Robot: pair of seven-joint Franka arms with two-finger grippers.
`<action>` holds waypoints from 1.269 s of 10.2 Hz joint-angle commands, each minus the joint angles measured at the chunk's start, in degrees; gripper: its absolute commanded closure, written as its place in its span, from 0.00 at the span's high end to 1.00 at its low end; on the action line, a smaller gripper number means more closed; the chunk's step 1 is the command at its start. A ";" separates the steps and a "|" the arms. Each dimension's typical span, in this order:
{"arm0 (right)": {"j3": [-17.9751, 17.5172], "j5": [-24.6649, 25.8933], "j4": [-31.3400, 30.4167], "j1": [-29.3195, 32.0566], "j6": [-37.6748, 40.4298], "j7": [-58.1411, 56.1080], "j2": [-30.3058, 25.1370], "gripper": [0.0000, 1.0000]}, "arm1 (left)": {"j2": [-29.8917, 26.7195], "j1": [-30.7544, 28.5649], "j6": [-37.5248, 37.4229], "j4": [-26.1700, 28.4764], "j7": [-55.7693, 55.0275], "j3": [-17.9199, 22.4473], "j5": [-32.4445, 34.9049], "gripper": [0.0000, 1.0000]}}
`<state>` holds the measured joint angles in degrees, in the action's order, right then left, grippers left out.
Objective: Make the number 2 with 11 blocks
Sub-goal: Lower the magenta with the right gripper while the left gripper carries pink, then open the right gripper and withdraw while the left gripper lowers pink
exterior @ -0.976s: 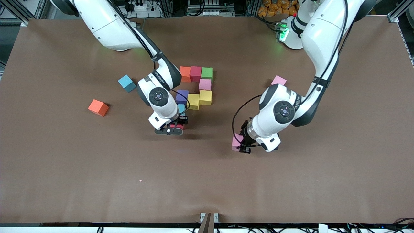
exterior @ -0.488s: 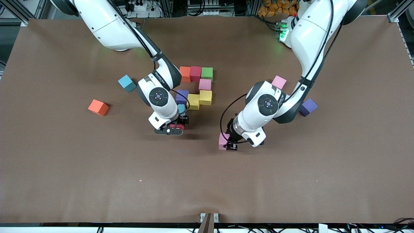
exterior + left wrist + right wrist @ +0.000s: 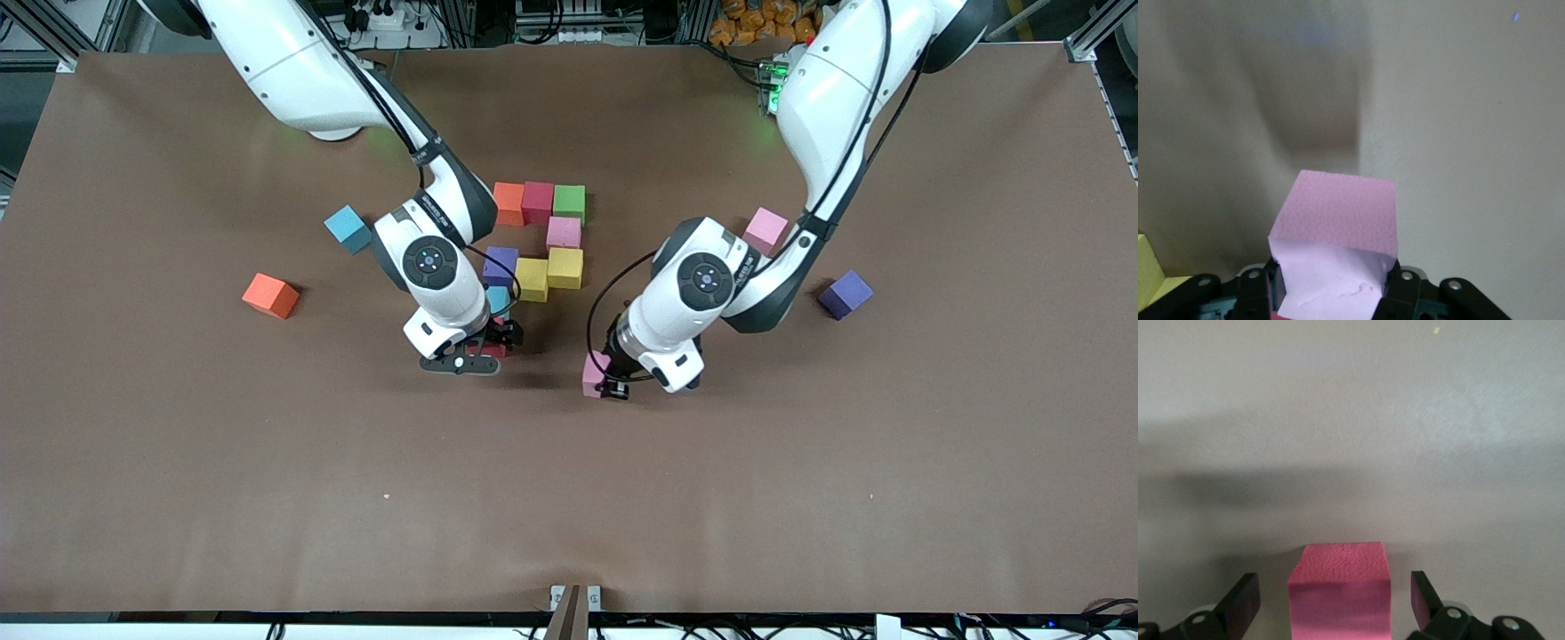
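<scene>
Multicoloured blocks are sitting mid-table as a partial number 2 (image 3: 536,244): orange (image 3: 508,203), red (image 3: 537,201) and green (image 3: 569,201) in the row nearest the bases, a pink one (image 3: 563,232) under the green, then purple (image 3: 500,264) and two yellow (image 3: 548,272), with a light blue one (image 3: 499,298) nearer the front camera. The right gripper (image 3: 487,342) is hanging over a red block (image 3: 1340,590) at the figure's near end, fingers (image 3: 1238,603) spread clear of it, released. The left gripper (image 3: 607,378) is grasping a pink block (image 3: 1336,250), clenched on it. Loose blocks are lying around: light blue (image 3: 348,228) and orange (image 3: 271,295) toward the right arm's end of the table (image 3: 267,498), pink (image 3: 766,230) and purple (image 3: 845,294) toward the left arm's end.
</scene>
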<state>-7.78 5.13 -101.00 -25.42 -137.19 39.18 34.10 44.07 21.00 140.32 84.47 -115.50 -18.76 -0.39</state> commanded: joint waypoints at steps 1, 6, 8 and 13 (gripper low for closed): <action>0.04 -0.21 -1.13 1.15 2.89 0.11 -5.69 1.00 | 1.46 3.59 0.83 -0.80 -0.77 2.05 -0.57 0.21; -0.13 0.23 -5.59 8.61 7.97 -9.70 -20.17 1.00 | 2.69 12.12 5.31 -0.98 -5.16 6.80 -0.66 0.21; -0.13 0.23 -9.03 14.50 8.69 -12.01 -26.42 1.00 | 2.69 13.44 6.89 -0.98 -8.58 6.80 -0.66 0.21; 0.31 0.32 -8.34 18.55 12.20 -16.66 -31.89 1.00 | 2.43 16.26 7.34 -0.98 -14.65 6.80 -0.66 0.21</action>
<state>-7.09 5.21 -107.84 -8.78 -125.92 24.81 4.52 46.66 35.98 147.24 83.99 -128.24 -12.87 -0.39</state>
